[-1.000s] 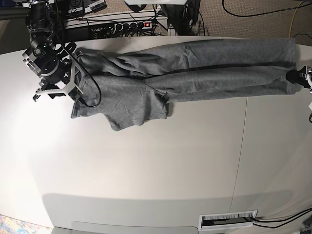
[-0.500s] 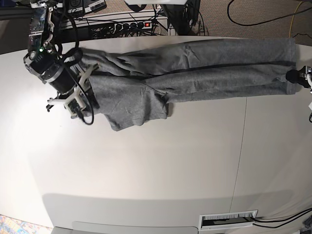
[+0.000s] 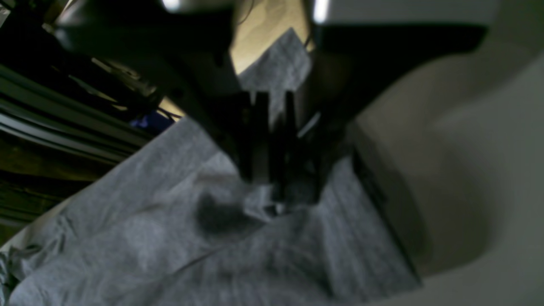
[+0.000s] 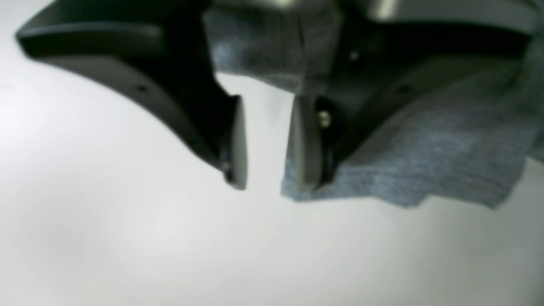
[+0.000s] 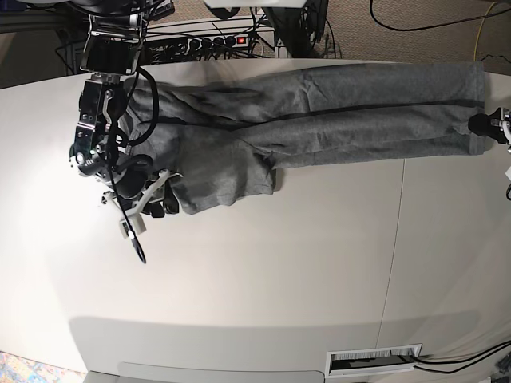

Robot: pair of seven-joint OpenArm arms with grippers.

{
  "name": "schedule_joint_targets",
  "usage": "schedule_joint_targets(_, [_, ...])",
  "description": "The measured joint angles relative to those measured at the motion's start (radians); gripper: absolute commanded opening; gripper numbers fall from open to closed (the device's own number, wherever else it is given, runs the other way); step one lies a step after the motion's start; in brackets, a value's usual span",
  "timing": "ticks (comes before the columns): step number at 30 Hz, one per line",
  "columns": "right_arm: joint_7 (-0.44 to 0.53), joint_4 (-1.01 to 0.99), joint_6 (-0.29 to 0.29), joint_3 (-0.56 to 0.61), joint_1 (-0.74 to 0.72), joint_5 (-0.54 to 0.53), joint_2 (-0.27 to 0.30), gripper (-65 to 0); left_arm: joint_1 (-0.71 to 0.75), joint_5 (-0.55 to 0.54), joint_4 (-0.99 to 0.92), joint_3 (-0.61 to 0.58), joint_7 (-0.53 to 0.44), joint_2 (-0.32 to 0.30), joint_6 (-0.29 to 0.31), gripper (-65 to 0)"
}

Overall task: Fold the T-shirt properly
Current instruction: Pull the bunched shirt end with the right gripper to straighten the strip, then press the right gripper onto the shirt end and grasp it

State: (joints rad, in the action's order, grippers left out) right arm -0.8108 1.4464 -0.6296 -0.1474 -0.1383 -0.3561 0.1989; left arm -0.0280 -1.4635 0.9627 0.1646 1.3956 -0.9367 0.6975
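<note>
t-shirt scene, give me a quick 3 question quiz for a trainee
1. True or false: the right claw is clamped on the T-shirt.
2. Multiple choice: in the base view, where does the left claw sit? A) at the shirt's end on the picture's right edge B) on the bare table in the middle C) by the power strip
3. Fill in: in the right wrist view, the shirt's edge lies beside and behind one finger, and between the two fingers only the ___ shows.

Key: 1 false, its jaws stand apart with nothing between them; 2 A; 3 table
</note>
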Motion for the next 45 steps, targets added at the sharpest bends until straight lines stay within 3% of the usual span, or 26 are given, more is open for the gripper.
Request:
schedule_joint_targets(12, [0.0,-0.114,0.001,0.11,-0.042,0.011,0.0,-42.5,-0.006,0.0,0.0,0.0,0.0,0.0,0.0,-58.5])
schedule_joint_targets(14, [0.007,-0.125,0.001,0.111,-0.042,0.007,0.0,-47.1,-0.009,0.0,0.0,0.0,0.0,0.0,0.0,-58.5])
schedule_joint_targets(17, [-0.005,-0.126,0.001,0.111,-0.042,0.006,0.0,-63.5,-0.009,0.0,0.0,0.0,0.0,0.0,0.0,-58.5])
schedule_joint_targets(18, [-0.012,-0.126,0.001,0.111,-0.042,-0.011,0.001,-65.0,-0.009,0.0,0.0,0.0,0.0,0.0,0.0,-58.5])
schedule_joint_targets(27, [-0.08,-0.052,0.004,0.11,-0.055,-0.181,0.002,-65.0,-0.009,0.0,0.0,0.0,0.0,0.0,0.0,-58.5])
schedule_joint_targets(33, [-0.366,0.084,0.002,0.11,-0.052,-0.329,0.005,-65.0,-0.009,0.0,0.001,0.0,0.0,0.0,0.0,-58.5])
schedule_joint_targets(35, [-0.369,0.129,0.001,0.111,-0.034,-0.377,0.024,-65.0,-0.009,0.0,0.001,0.0,0.0,0.0,0.0,-58.5])
schedule_joint_targets(40, [-0.385,0.286,0.001,0.11,0.097,-0.372,0.087,-65.0,-0.009,-0.001,0.003,0.0,0.0,0.0,0.0,-58.5])
schedule_joint_targets(45, [-0.378,0.459,0.0,0.085,0.26,-0.376,0.095,-65.0,-0.011,0.0,0.002,0.0,0.0,0.0,0.0,-58.5])
